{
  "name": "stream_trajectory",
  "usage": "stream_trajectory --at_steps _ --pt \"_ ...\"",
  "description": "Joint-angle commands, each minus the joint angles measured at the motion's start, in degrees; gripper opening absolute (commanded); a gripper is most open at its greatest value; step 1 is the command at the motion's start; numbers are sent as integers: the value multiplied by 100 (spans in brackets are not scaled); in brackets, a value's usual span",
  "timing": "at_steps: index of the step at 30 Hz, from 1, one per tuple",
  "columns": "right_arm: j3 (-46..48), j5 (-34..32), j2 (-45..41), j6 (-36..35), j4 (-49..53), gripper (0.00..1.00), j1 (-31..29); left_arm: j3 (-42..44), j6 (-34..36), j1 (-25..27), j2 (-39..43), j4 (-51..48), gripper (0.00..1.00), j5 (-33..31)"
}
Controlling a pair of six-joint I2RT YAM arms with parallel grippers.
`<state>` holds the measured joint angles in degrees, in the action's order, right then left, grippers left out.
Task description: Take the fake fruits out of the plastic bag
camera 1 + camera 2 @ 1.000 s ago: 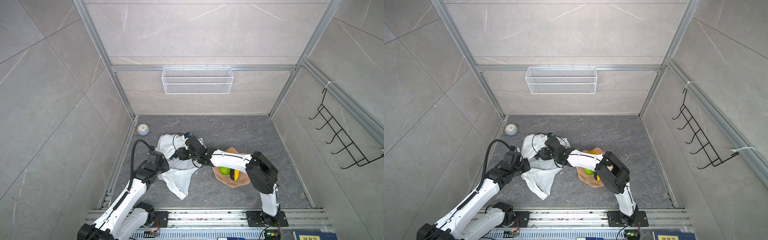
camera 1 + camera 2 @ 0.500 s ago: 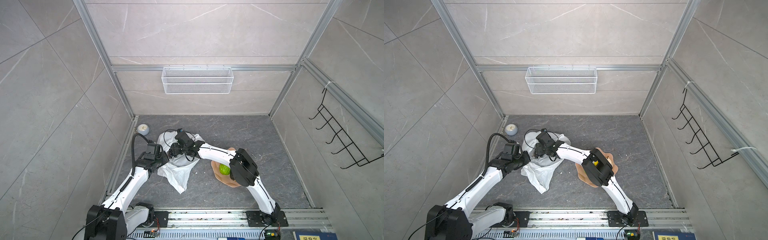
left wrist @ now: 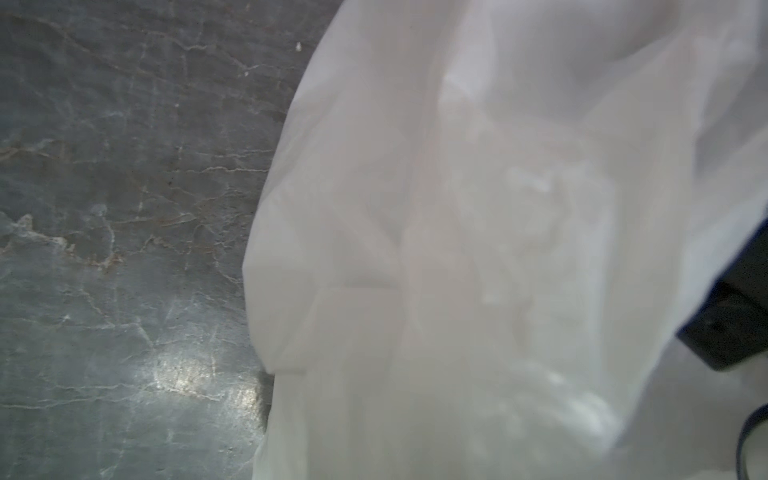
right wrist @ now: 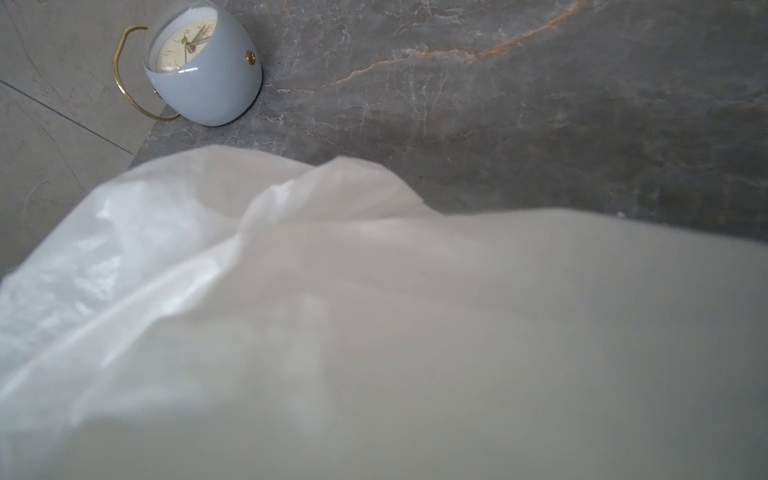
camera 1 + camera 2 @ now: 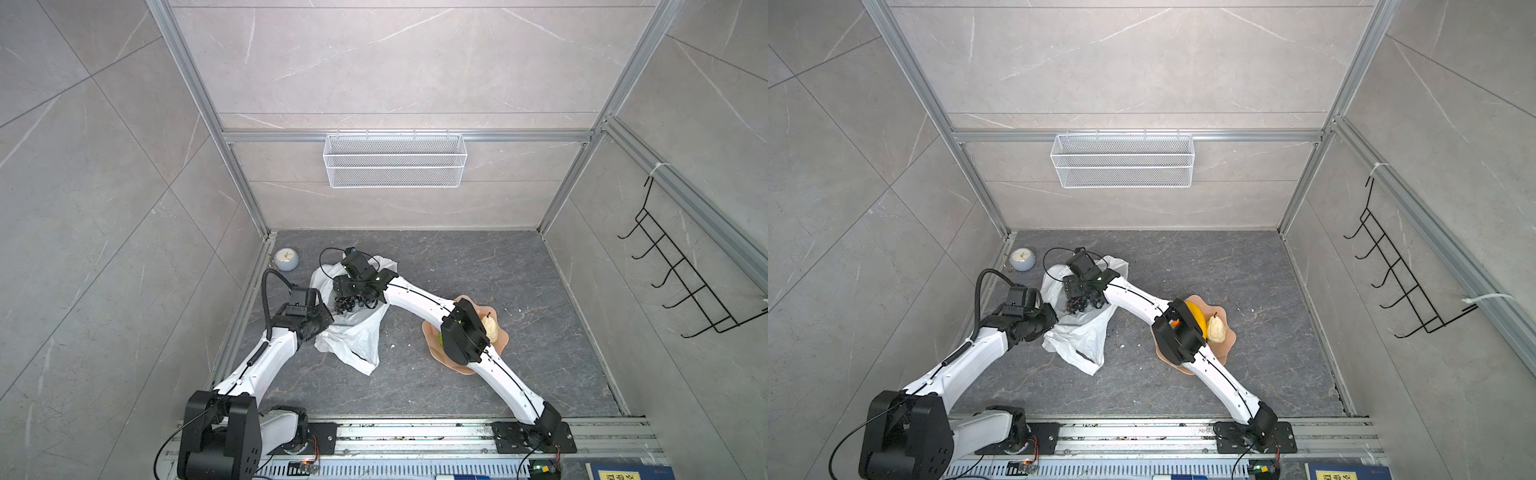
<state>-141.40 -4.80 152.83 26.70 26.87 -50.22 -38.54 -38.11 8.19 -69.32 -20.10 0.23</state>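
walls (image 5: pixel 395 62): grey tile | floor (image 5: pixel 478 270): dark veined stone | fixtures: white mesh basket (image 5: pixel 395 166), black hook rack (image 5: pixel 685 259)

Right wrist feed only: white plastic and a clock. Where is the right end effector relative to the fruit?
Observer: In both top views the right end effector sits inside the open mouth of the plastic bag, right over the black grape bunch.
Operator: Left arm doing anything?
Observer: The left end effector is shut at the bag's rim on the left arm's side, apparently pinching it to hold the mouth open.
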Motion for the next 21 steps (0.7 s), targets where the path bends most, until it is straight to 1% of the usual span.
stream_trajectory --at_steps 1,5,9,10,11,14,16,18,19,21 --pt "-704 1 529 -126 569 83 -4 107 -140 -36 -115 157 0 377" --pt "-1354 -3 874 -91 663 85 3 209 -128 -36 -172 254 0 629" --pt "-1471 307 1046 -66 456 92 -2 280 -98 -36 -183 278 0 846" --pt "-1503 380 1080 -48 411 91 1 308 -111 -36 -187 291 0 927" --pt "-1575 352 1136 -8 470 89 -3 339 -157 -28 -189 325 0 1052" --pt "-1757 5 1192 159 996 82 27 523 -337 44 -51 346 0 1198" --pt "-1440 -56 1018 191 1100 80 48 682 -468 133 119 383 0 1214" --pt "-887 -45 686 161 1112 80 38 823 -573 220 301 354 0 1195" --pt "-353 -32 404 127 957 80 31 885 -623 242 409 320 0 1169" --pt "933 16 -293 98 337 80 -4 1008 -698 253 611 223 0 1089"
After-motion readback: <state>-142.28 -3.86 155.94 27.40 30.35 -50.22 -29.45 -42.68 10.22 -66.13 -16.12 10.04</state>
